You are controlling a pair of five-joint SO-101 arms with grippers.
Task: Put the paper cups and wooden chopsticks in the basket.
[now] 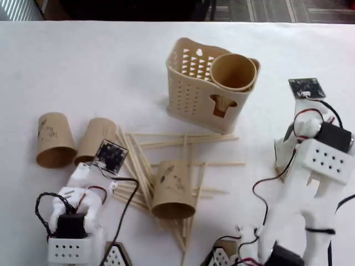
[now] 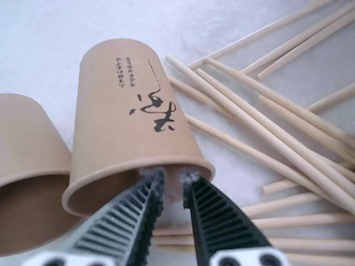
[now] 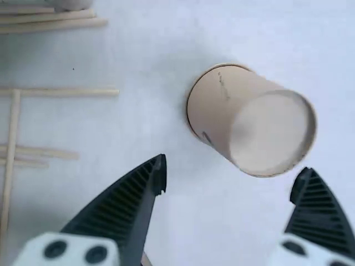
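Bright, diffuse light falls evenly over the white table (image 1: 83, 66), which is washed out almost to blank. Shadows beneath the basket (image 1: 188, 94) and chopsticks (image 1: 183, 138) are faint and soft-edged. In the right wrist view, a paper cup (image 3: 222, 105) has a pale, glaring base.

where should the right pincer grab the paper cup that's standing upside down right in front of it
Probably across the side wall near mid-body, coming down from above. The paper cup stands upside down with its closed base toward the right pincer, so no rim edge is offered to pinch. The round wall is, and the open jaws look wider than the cup.
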